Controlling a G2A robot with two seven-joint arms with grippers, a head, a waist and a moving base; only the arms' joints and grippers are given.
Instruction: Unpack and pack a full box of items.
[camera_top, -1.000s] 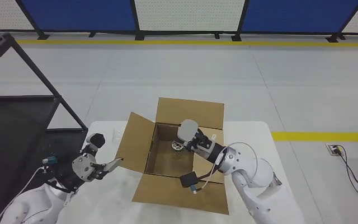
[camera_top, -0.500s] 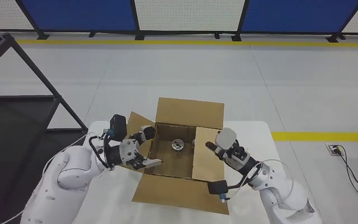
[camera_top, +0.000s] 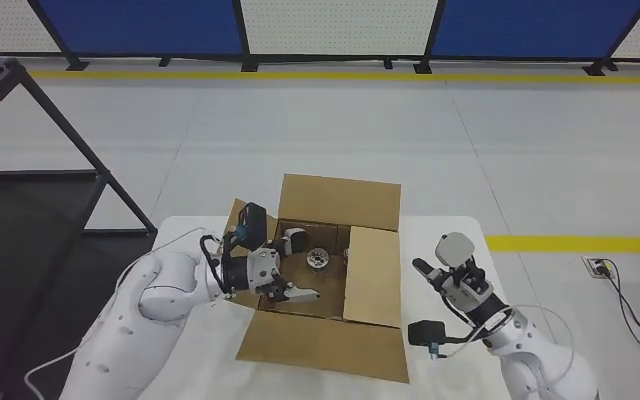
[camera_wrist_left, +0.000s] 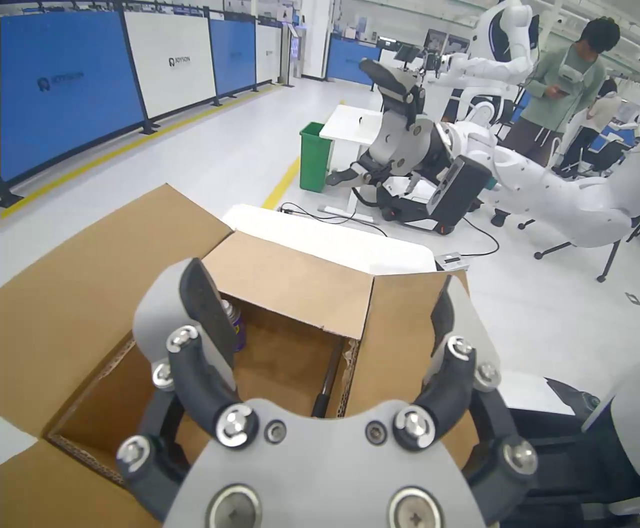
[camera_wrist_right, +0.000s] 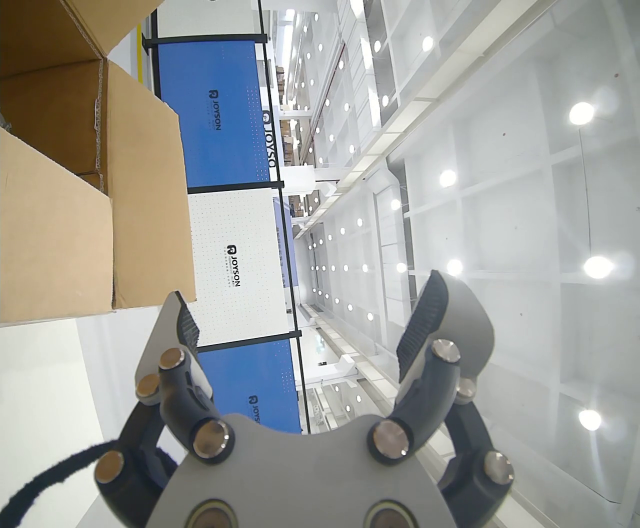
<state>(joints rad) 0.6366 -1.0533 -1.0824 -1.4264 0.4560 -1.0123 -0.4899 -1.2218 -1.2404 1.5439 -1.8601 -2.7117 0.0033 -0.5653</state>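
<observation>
top view | brown cardboard box mid white desk, flaps open | left end effector wide open, empty, over box's left rim | right end effector likewise, near desk's right edge | judgement: lower left clear of flaps

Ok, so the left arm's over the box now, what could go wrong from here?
The left gripper hangs open close to the box wall, so a finger might snag the cardboard going down. The right-hand flap leans in over the opening and could block a lift. The can stands close to a wall, leaving little room for fingers.
</observation>
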